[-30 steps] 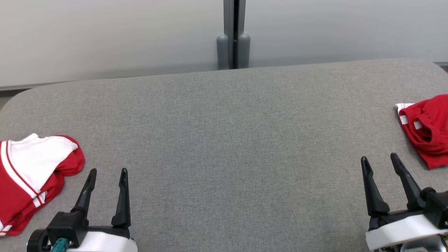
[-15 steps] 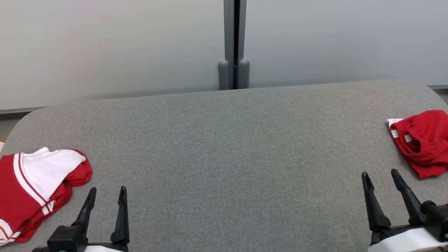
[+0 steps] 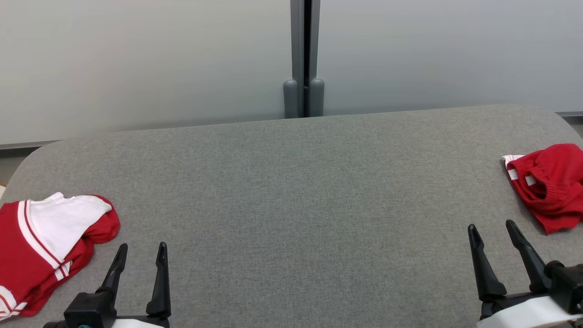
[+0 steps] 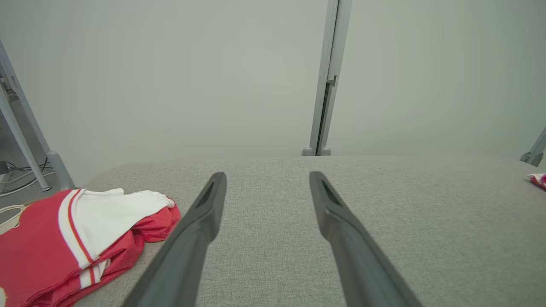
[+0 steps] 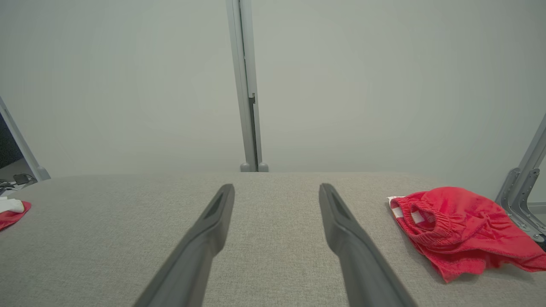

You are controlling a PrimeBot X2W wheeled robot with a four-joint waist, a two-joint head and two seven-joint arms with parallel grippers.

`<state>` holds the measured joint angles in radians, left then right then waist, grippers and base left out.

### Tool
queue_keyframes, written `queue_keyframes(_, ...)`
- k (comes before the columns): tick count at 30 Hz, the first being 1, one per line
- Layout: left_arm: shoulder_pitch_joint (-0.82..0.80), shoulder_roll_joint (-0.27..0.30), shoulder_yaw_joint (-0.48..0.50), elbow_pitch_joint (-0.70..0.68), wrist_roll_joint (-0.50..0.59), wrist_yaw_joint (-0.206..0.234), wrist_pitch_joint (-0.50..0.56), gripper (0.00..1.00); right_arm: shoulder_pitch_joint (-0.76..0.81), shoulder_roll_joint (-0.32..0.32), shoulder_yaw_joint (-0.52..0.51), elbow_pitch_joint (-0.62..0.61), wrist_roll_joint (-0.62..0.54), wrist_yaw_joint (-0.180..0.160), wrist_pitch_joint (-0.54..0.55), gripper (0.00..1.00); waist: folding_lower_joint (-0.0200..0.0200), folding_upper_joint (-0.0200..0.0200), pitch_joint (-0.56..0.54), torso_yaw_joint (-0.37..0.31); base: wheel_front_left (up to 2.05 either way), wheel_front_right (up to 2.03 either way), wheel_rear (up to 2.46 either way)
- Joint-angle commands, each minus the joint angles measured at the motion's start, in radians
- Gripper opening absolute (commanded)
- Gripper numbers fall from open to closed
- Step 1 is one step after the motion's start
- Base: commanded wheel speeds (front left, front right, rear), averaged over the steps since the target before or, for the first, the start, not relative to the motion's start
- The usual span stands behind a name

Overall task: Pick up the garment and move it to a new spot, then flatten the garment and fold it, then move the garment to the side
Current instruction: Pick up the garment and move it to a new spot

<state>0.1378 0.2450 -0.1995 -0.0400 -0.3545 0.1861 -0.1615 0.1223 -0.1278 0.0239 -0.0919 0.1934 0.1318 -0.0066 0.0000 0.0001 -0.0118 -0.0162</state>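
Grey table (image 3: 291, 191): red/white garment (image 3: 45, 241) far L, red garment (image 3: 553, 184) far R; L gripper (image 3: 142, 246), R gripper (image 3: 490, 224) both spread, empty.

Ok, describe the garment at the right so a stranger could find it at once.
Start at the grey table and go to its right edge, just beyond the right gripper. The crumpled garment there is nearly all red with an elastic waistband; the left garment shows a big white panel.
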Motion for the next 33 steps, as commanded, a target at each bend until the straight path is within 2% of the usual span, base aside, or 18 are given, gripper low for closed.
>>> queue_keyframes(1,0.005,0.004,-0.001,-0.005,-0.002,0.008,0.0,1.0,-0.003,-0.008,0.003,-0.007,0.0,-0.002,0.005,1.0,0.0,-0.0001,0.0,0.002,0.0,0.0,0.0)
queue_keyframes(6,-0.005,0.003,-0.004,-0.008,-0.002,0.011,0.001,1.0,-0.002,-0.007,0.002,-0.012,-0.005,-0.002,0.008,1.0,0.0,-0.0001,0.0,0.013,0.0,0.0,0.0)
queue_keyframes(10,-0.032,-0.001,-0.013,-0.011,-0.002,0.004,-0.001,1.0,0.007,-0.004,-0.001,-0.026,-0.011,-0.002,0.013,1.0,0.0,-0.0001,0.007,0.052,0.0,0.0,0.0)
queue_keyframes(16,-0.113,-0.017,-0.028,0.016,-0.005,-0.02,-0.028,1.0,0.005,-0.004,-0.009,-0.076,-0.02,-0.002,0.025,1.0,0.0,-0.0001,0.038,0.191,0.0,0.0,0.0)
queue_keyframes(23,-0.175,-0.021,-0.018,0.067,-0.015,-0.036,-0.06,1.0,-0.016,-0.013,0.01,-0.109,-0.021,-0.002,0.043,1.0,0.0,-0.0001,0.051,0.323,0.0,0.0,0.0)
queue_keyframes(28,-0.194,-0.018,0.001,0.097,-0.024,-0.042,-0.078,1.0,-0.022,-0.017,0.027,-0.121,-0.019,-0.001,0.052,1.0,0.0,-0.0001,0.053,0.384,0.0,0.0,0.0)
queue_keyframes(33,-0.209,-0.013,0.017,0.126,-0.035,-0.055,-0.088,1.0,-0.024,-0.014,0.031,-0.125,-0.024,-0.001,0.057,1.0,0.0,-0.0001,0.057,0.415,0.0,0.0,0.0)
